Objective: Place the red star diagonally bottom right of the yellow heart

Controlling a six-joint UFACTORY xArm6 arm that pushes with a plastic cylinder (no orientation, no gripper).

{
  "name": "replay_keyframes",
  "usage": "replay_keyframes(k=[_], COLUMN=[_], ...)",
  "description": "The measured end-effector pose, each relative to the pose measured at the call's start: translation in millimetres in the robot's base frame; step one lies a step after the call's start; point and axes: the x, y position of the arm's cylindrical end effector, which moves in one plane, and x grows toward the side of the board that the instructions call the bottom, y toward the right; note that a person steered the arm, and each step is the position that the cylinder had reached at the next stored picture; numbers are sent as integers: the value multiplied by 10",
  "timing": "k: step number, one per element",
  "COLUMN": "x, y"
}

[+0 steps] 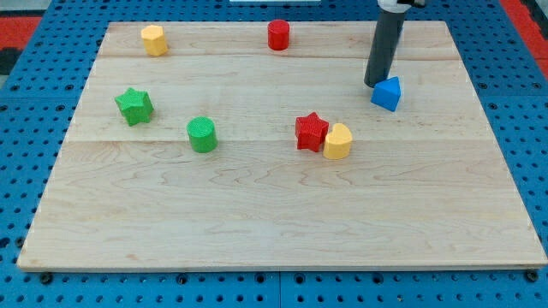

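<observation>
The red star (311, 132) lies near the middle of the wooden board (257, 214). The yellow heart (337, 141) touches it on its right, slightly lower. My tip (374, 84) is up and to the right of both, well apart from them. It stands just left of and above the blue block (387, 93), close to touching it.
A green star (134, 105) lies at the view's left and a green cylinder (202, 134) to its right. A yellow block (154, 39) sits at the top left and a red cylinder (278, 35) at the top middle. Blue pegboard surrounds the board.
</observation>
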Motion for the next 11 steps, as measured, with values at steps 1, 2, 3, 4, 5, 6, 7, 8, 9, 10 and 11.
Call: replay_keyframes(k=[1,2,3,4,5,6,7,8,9,10,11], x=[309,608,508,491,1038,1568,1419,1285,1687,1765,1899], y=[190,240,-301,-959,-1002,-910,-1298,-1826,-1669,-723,-391])
